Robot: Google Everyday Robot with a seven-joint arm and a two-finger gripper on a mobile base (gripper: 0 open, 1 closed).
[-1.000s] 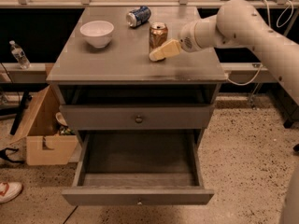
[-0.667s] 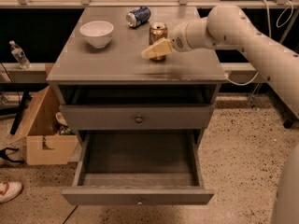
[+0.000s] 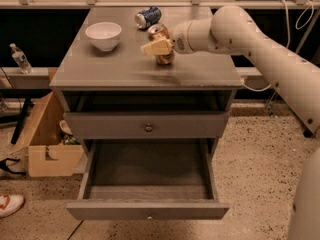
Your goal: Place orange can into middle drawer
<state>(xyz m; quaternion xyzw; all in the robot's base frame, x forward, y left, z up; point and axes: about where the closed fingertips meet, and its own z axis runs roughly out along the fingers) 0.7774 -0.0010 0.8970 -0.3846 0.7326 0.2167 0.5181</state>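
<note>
- The orange can is tilted to the left on the cabinet's surface, toward the back right. It is near the blue-and-white can, which lies on its side behind it, and well apart from the white bowl at the left.
- The claw reaches in from the right at the end of the pale arm. It sits at the can's mid-height, its yellowish tip across the can's front face.
- Whether the claw is spread, closed or gripping the can, I cannot tell: the can's base looks set on the surface, and the contact itself is not readable.
- The step in hand looks like the grasp, with the claw brought up to the can and no lift yet begun.
- The middle drawer is pulled fully out below, its floor bare. The upper drawer front with its round knob is closed.
- The next move calls for a firm hold around the can's body and a straight lift clear of the surface. After that comes a carry forward past the cabinet's front edge and down into the open drawer.
- The descent should keep the can upright and clear of the drawer's front rim.
</note>
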